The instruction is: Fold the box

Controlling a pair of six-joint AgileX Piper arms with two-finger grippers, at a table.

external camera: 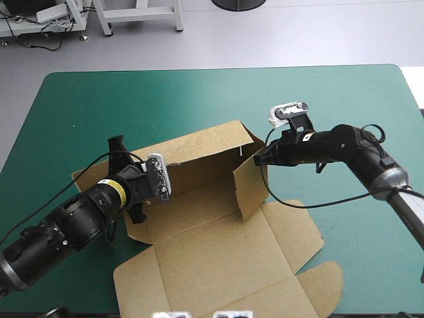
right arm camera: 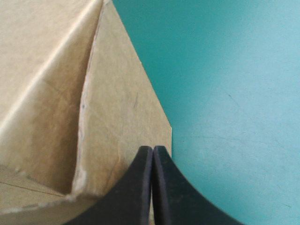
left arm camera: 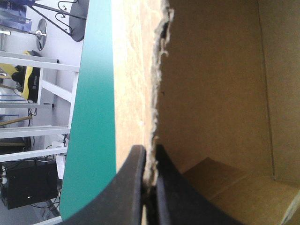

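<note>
Fingers [left arm camera: 133, 187] of left gripper [left arm camera: 150, 157] pinch one box [external camera: 199, 258] wall; right gripper's [right arm camera: 153, 149] two meet.

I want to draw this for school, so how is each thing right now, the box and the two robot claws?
box: half folded, back wall and right side wall raised, lid lying flat.
left gripper: shut on the box, pinching the edge of a raised wall.
right gripper: shut, tips against the raised right side wall, no board seen between the fingers.
</note>
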